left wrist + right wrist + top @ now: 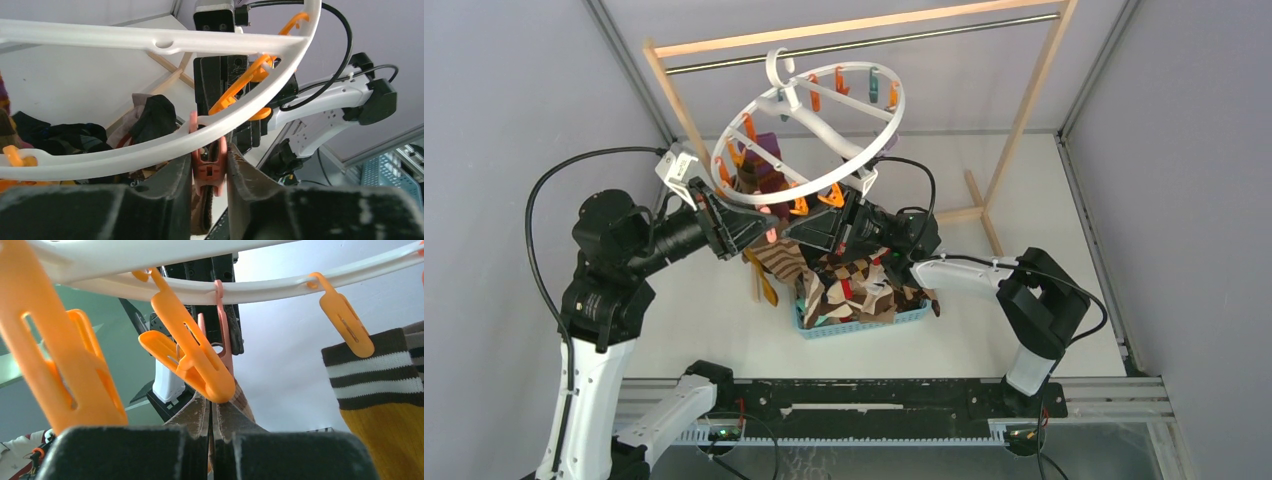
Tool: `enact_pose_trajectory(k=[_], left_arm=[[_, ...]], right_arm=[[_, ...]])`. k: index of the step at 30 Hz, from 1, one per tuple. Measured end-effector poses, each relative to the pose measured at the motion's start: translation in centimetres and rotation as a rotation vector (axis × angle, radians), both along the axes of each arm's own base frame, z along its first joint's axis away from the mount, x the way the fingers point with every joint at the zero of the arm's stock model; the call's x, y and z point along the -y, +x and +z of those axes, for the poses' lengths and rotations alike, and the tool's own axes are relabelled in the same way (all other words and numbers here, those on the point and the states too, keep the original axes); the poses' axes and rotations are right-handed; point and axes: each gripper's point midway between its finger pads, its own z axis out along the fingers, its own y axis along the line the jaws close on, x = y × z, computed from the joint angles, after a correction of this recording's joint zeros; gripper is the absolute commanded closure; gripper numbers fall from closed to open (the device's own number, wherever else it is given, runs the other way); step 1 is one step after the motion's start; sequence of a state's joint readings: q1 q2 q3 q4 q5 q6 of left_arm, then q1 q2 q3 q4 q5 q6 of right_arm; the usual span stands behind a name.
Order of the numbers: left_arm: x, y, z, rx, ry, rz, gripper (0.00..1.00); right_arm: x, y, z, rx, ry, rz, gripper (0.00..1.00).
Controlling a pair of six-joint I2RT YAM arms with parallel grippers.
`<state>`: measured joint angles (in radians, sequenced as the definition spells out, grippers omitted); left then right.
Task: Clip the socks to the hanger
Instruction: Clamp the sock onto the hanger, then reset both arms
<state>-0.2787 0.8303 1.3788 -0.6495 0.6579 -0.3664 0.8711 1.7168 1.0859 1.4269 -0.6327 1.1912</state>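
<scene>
The white ring hanger (900, 105) hangs tilted from the rack's rod, with orange, teal and pink clothespins. My left gripper (762, 230) is under its near rim, opening around a pink clothespin (210, 167). My right gripper (794, 232) faces it, shut on a brown patterned sock (776, 260) whose edge rises between its fingers (239, 399) towards the pin. In the left wrist view sock fabric (204, 212) hangs just below the pin. More socks (854, 285) fill the basket. A mustard striped sock (385, 405) and dark socks (764, 160) hang clipped.
The light-blue basket (864, 325) stands on the white table below the grippers. The wooden rack (1024, 110) with its metal rod (864, 42) spans the back. An open orange clothespin (192, 357) hangs right in front of my right fingers. Grey walls close in both sides.
</scene>
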Motion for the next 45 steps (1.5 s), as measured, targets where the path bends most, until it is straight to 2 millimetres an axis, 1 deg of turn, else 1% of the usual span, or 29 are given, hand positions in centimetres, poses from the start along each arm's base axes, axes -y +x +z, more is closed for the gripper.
enact_pose_trajectory(k=[1,2,4,6,7,8,10,11,13,14,15,17,19,22,24,26,27,28,30,31,32,35,36,38,41,43,45], left_arm=[[0.0,0.0,0.0,0.005,0.002,0.000,0.55],[0.0,0.0,0.1,0.010,0.003,-0.001,0.49],[-0.1,-0.1,0.0,0.012,0.007,0.003,0.41],[-0.3,-0.3,-0.1,0.009,0.011,0.010,0.35],[-0.4,-0.3,-0.2,0.009,0.015,0.017,0.30],[-0.5,-0.3,-0.3,0.006,0.020,0.022,0.23],[-0.6,-0.4,-0.6,-0.005,0.031,0.027,0.06],[-0.7,-0.4,-0.8,-0.016,0.039,0.032,0.01],[-1.0,-0.5,-1.1,-0.029,0.062,0.041,0.00],[-1.1,-0.5,-1.1,-0.034,0.073,0.045,0.00],[-1.2,-0.6,-1.1,-0.035,0.085,0.047,0.00],[-1.7,-0.8,-1.1,-0.036,0.115,0.061,0.00],[-2.3,-1.1,-1.2,-0.035,0.152,0.082,0.00],[-3.7,-1.2,-2.0,-0.037,0.223,0.134,0.00],[-5.1,-0.9,-3.1,-0.052,0.281,0.189,0.00],[-6.6,-0.4,-4.3,-0.069,0.340,0.252,0.00],[-7.5,0.0,-4.8,-0.072,0.370,0.288,0.00],[-8.5,0.5,-5.4,-0.075,0.399,0.332,0.00],[-10.5,1.4,-6.8,-0.091,0.445,0.412,0.00],[-11.0,1.7,-7.6,-0.099,0.468,0.428,0.00],[-12.8,2.4,-8.6,-0.126,0.485,0.501,0.00],[-16.0,4.4,-11.5,-0.183,0.518,0.621,0.00],[-17.3,5.3,-12.9,-0.204,0.522,0.671,0.00],[-19.4,6.6,-15.3,-0.242,0.535,0.743,0.00],[-21.6,8.4,-19.8,-0.275,0.561,0.814,0.00],[-22.5,9.5,-23.3,-0.280,0.574,0.845,0.00],[-23.1,10.1,-26.3,-0.288,0.575,0.873,0.00]], right_arm=[[0.0,0.0,0.0,0.000,0.000,0.000,0.98],[0.0,0.0,0.0,0.000,0.000,-0.001,0.94],[0.0,0.1,0.0,-0.002,0.002,-0.005,0.89],[-0.1,0.2,0.0,0.000,0.000,-0.011,0.79],[-0.1,0.3,-0.1,0.000,-0.003,-0.017,0.73],[-0.3,0.5,-0.2,-0.003,-0.010,-0.026,0.67],[-0.5,0.9,-0.5,-0.013,-0.027,-0.045,0.49],[-0.6,1.1,-0.6,-0.016,-0.039,-0.057,0.40],[-0.6,1.5,-0.7,-0.024,-0.065,-0.086,0.23],[-0.5,1.6,-0.7,-0.029,-0.074,-0.096,0.08],[-0.2,1.6,-0.9,-0.031,-0.085,-0.112,0.01],[0.4,1.9,-1.3,-0.043,-0.106,-0.139,0.00],[1.3,2.1,-2.3,-0.057,-0.138,-0.174,0.00],[2.9,2.4,-5.1,-0.090,-0.227,-0.227,0.00],[3.9,2.6,-7.1,-0.108,-0.314,-0.273,0.00],[4.9,2.7,-9.2,-0.121,-0.417,-0.333,0.00],[5.7,2.7,-10.2,-0.122,-0.474,-0.379,0.00],[6.4,2.8,-10.7,-0.121,-0.507,-0.412,0.00],[8.5,3.2,-11.9,-0.129,-0.583,-0.514,0.00],[10.1,3.6,-12.5,-0.137,-0.622,-0.582,0.00],[11.8,4.2,-12.9,-0.151,-0.651,-0.659,0.00],[18.5,6.6,-14.0,-0.220,-0.705,-0.955,0.00],[21.0,7.5,-14.3,-0.247,-0.707,-1.067,0.00],[25.5,8.8,-15.3,-0.288,-0.714,-1.273,0.00],[31.9,10.2,-17.7,-0.304,-0.756,-1.583,0.00],[35.1,10.9,-19.9,-0.304,-0.833,-1.732,0.00],[38.1,11.4,-22.5,-0.326,-0.933,-1.851,0.00]])
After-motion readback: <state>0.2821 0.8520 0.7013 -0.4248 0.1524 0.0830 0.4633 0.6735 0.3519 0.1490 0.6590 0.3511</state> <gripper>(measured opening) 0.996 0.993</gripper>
